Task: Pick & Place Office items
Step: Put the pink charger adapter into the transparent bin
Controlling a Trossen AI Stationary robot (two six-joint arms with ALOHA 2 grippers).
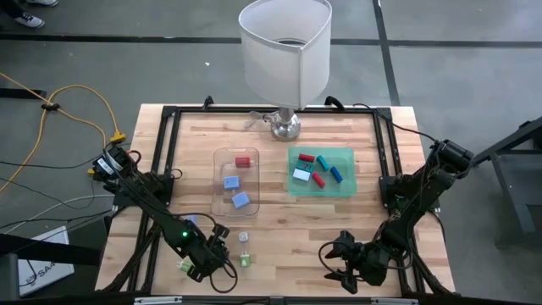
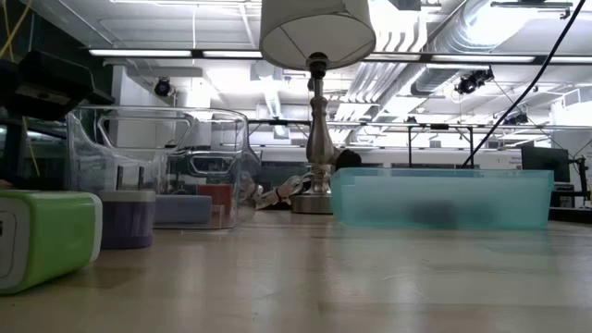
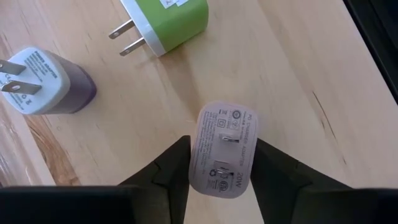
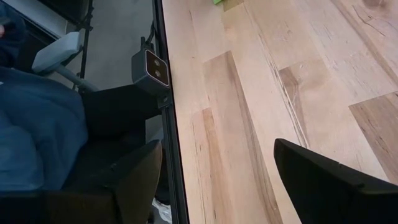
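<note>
Near the counter's front edge, the left gripper stands around a pale pink plug-in charger block, fingers at its sides, grip not certain. The right gripper waits wide open and empty at the front edge.

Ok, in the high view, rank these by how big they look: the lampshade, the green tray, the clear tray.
1. Lampshade, clearly largest, though it stands nearer the overhead camera.
2 and 3. Green tray and clear tray look about alike; no ranking between them.

Left tool narrowed, right tool spread.
</note>
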